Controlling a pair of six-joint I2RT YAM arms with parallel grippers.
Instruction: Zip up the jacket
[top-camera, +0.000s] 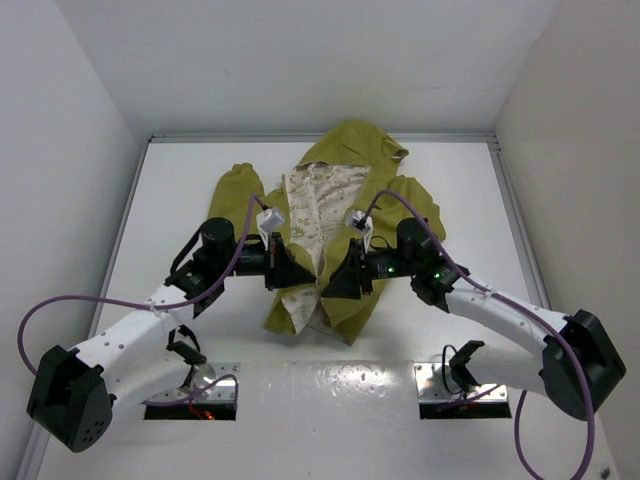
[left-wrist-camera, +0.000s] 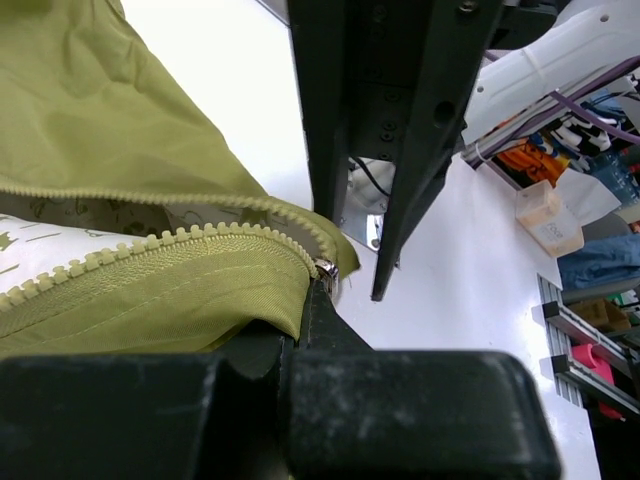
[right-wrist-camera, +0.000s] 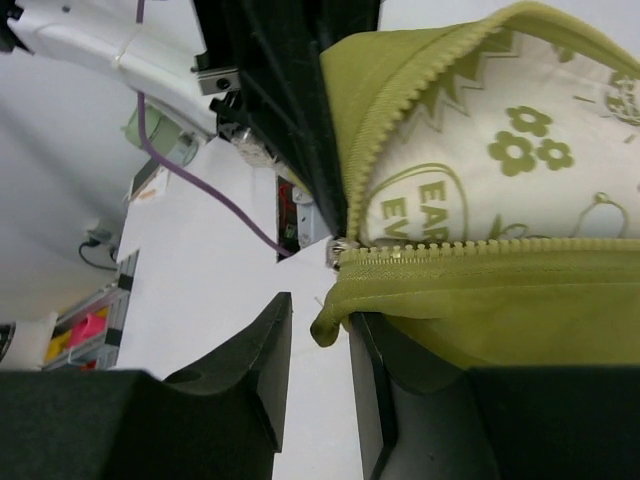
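Occlusion: in the top view my grippers cover the zipper base; the slider (left-wrist-camera: 323, 266) is too small to read.
Jacket (top-camera: 340, 190): lying on the table (top-camera: 170, 190), front open, cream lining exposed.
Left gripper (left-wrist-camera: 287, 365): my fingers are closed on the hem below the slider.
Right gripper (right-wrist-camera: 320, 345): my fingers are parted, with the hem corner hanging between them.

White table (top-camera: 180, 190) under the left gripper (top-camera: 308, 278), plain white walls (top-camera: 70, 130) either side and beyond it. Ahead of that gripper, past the table edge: cluttered shelving (left-wrist-camera: 585, 330) (orange, pink bits; blurry).
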